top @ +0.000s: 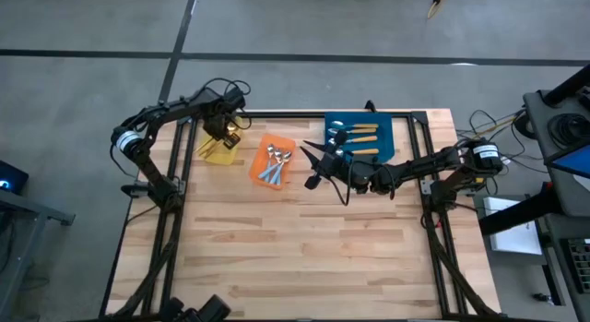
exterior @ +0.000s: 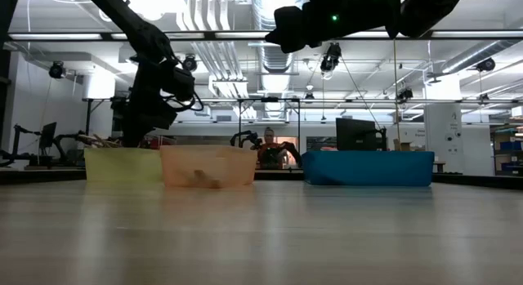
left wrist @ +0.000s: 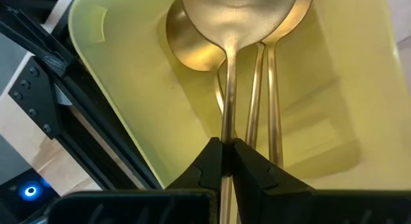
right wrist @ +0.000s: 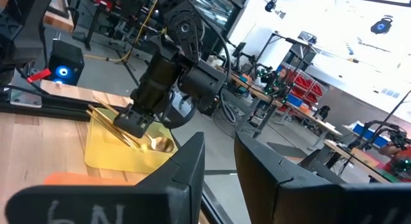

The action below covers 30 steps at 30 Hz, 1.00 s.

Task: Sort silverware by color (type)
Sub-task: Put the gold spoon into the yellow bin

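Left claw (left wrist: 226, 161) clamped on gold spoon (left wrist: 231, 31) over yellow bin (left wrist: 115, 76); could snag spoons beneath. Right claw (right wrist: 218, 166) apart, empty, mid-table.

- The gold spoons (left wrist: 247, 89) are thin and gold all over. They lie in the yellow bin at the far left of the table, with their bowls together and their handles running side by side.
- One gold spoon (left wrist: 227, 131) is pinched by its handle between two dark fingers, over the others.
- The blue-handled spoons (top: 275, 161) have silver bowls and lie bunched in the orange bin, just right of the yellow one.
- The orange-handled spoons (top: 361, 137) have silver bowls and lie in rows in the blue bin at far right, handles pointing right.
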Available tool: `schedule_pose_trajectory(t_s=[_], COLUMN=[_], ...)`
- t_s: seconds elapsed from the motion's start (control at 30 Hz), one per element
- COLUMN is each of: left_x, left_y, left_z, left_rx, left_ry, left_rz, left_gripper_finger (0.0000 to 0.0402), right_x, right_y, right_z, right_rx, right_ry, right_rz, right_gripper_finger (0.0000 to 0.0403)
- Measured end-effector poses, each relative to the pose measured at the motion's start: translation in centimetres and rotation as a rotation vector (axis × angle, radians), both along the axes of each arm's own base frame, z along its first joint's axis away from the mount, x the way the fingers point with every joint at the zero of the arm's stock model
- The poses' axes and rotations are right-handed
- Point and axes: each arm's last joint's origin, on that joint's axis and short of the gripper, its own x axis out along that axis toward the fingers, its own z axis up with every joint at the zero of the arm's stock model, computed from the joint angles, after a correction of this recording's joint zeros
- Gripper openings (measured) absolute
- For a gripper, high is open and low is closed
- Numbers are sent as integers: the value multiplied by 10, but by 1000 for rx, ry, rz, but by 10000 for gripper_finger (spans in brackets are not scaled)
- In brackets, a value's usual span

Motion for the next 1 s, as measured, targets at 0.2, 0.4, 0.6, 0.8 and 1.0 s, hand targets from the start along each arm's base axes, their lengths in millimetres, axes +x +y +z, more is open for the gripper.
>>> schedule_pose_trajectory(t_s=[0.2,0.4,0.6,0.8,1.0], left_x=[-1,0,0,0,0], left_y=[-1,0,0,-1,-2], left_z=[-4,-4,-4,-4,-4], left_rx=[-4,9,12,-7,-27], left_ry=[3,-8,-10,-28,-39], left_rz=[1,4,10,11,12], left_gripper_finger=[2,2,2,2,2], right_x=[0,0,0,0,0], right_y=[0,0,0,0,0], right_z=[0,0,0,0,0], right_rx=[0,0,-1,-6,-7], right_ry=[1,2,2,6,6], right_rz=[0,0,0,0,-1], right_gripper_finger=[70,75,70,68,68])
